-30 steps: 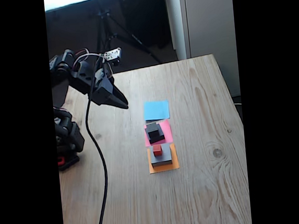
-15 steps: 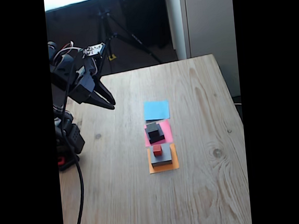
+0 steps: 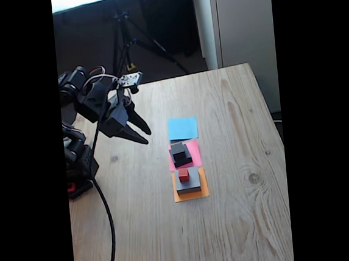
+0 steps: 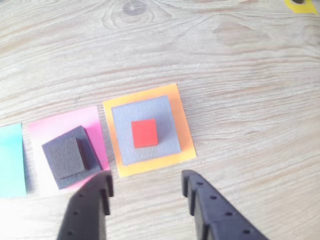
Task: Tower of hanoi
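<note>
Claw (image 4: 146,185) parted off to the left of the papers

In the wrist view the blue paper square (image 4: 11,161) is cut off by the left edge.

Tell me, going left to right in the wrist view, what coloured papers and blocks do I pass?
Blue paper → pink paper bearing the black blocks → orange paper bearing the grey slab with the red cube on top.
</note>
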{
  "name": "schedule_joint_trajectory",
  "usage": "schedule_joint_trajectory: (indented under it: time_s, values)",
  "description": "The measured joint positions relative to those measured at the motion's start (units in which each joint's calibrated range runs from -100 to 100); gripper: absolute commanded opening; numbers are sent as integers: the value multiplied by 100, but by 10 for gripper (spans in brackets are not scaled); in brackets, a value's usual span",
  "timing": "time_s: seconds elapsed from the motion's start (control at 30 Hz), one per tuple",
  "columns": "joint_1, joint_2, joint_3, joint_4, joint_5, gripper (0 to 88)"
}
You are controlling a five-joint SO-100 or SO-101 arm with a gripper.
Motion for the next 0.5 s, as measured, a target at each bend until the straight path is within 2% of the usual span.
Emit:
schedule_joint_trajectory:
  time_s: [0.1, 0.5]
  values:
    - [0, -68, 826, -929, 0, 257]
    - [-31, -103, 2964, -4115, 0, 284]
